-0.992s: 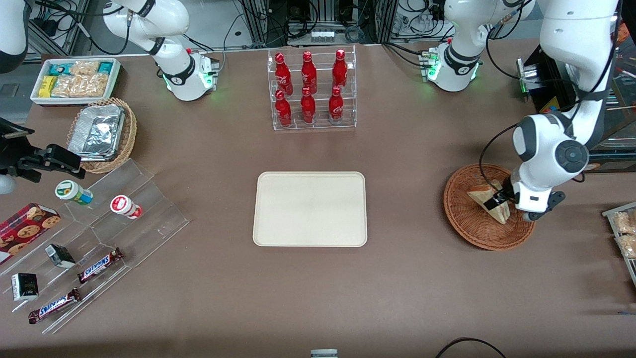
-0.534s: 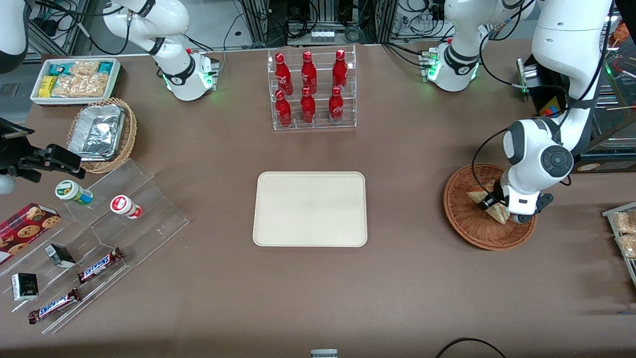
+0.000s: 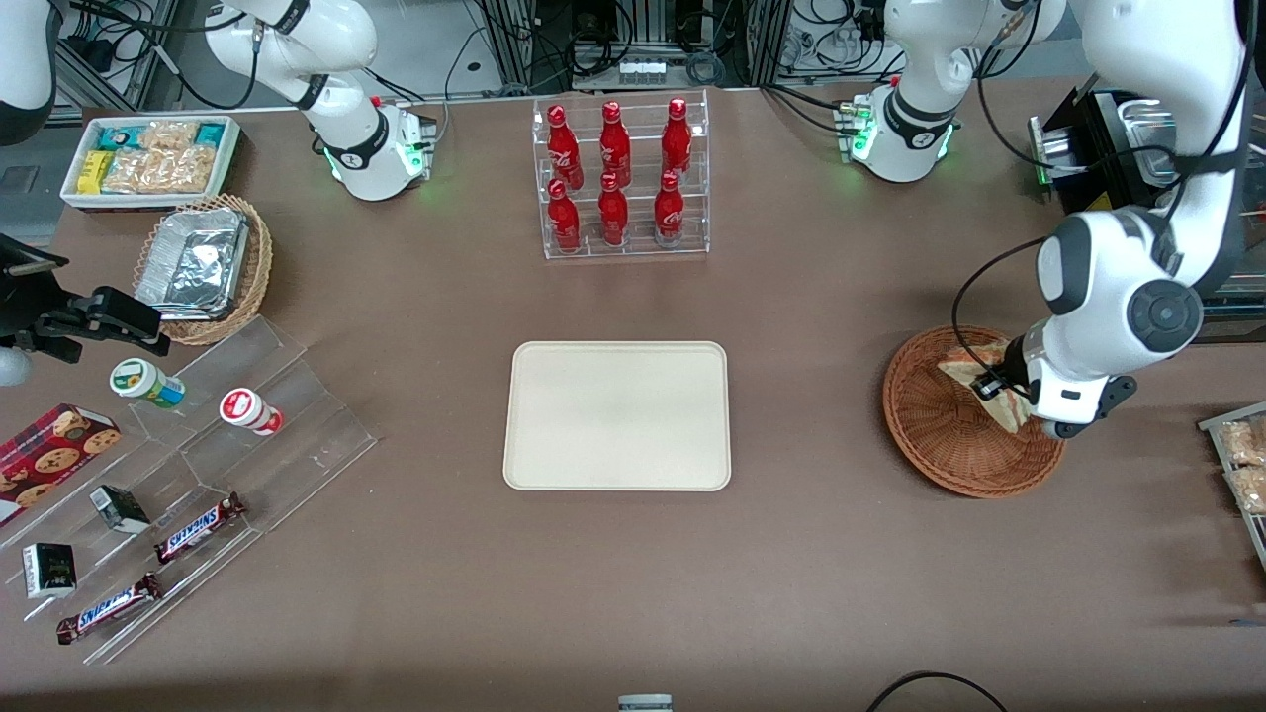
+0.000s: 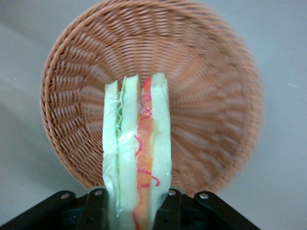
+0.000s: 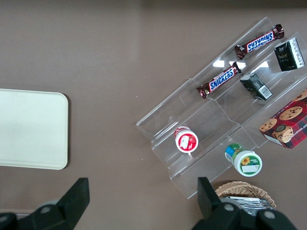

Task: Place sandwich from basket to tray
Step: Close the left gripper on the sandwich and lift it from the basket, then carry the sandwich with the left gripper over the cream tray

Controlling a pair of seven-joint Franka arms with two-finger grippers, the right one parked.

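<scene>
- Gripper point(image 3: 992, 389) clamped on sandwich point(image 4: 136, 153), lifted clear above basket point(image 3: 964, 435) at right of frame.
- Grip across bread faces keeps filling together.
- Tray point(image 3: 617, 415) at centre, bare.

The working arm point(image 3: 1137, 198) was built of glossy white rounded shells, joined by dark grey bands. 1 round grey cap with a small centre mark was set on the joint nearest the wrist. A thin black cable was looped from the forearm down to the wrist. The gripper point(image 3: 989, 386) was fitted with 2 black fingers point(image 4: 96, 211) bearing small round screws. Green lights were shown at the base.
</scene>
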